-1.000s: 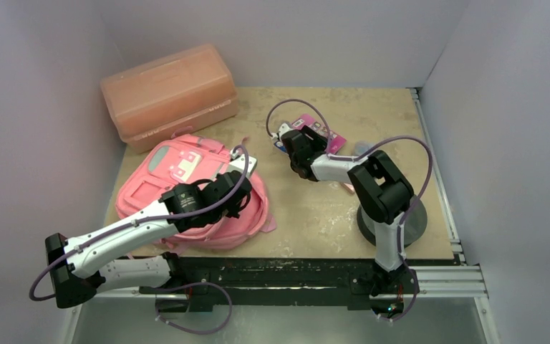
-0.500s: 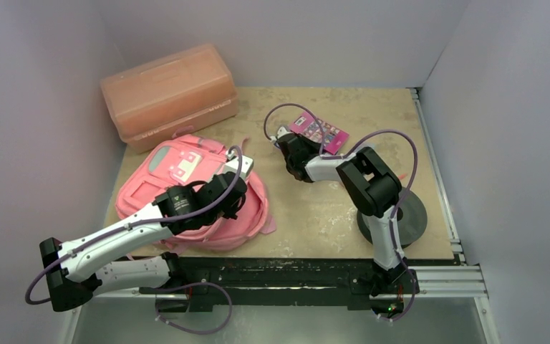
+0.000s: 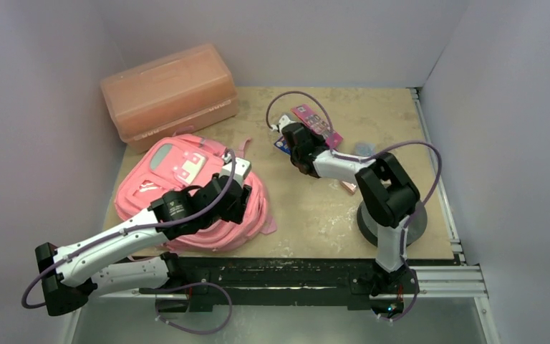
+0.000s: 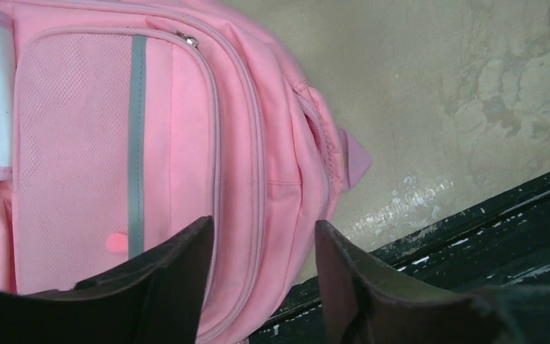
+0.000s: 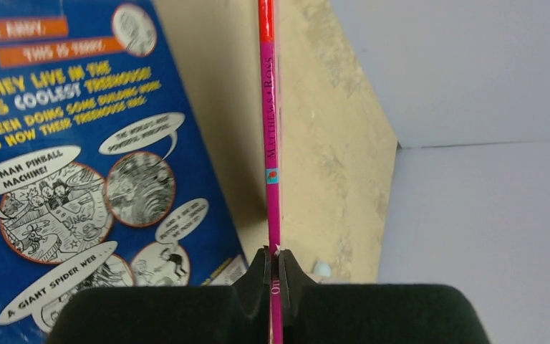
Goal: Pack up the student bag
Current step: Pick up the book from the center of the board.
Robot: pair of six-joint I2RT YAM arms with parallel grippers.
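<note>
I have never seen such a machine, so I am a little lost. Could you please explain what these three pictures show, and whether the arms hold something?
These are two robot arms bolted at the near edge of a table, each ending in a two-finger gripper. The wide picture comes from a fixed camera above and behind them; the other two come from cameras on the wrists. On the table lie a pink backpack, an orange plastic box and a blue book. The left gripper is open above the backpack and holds nothing. The right gripper is shut on the edge of a thin pink book.
</note>
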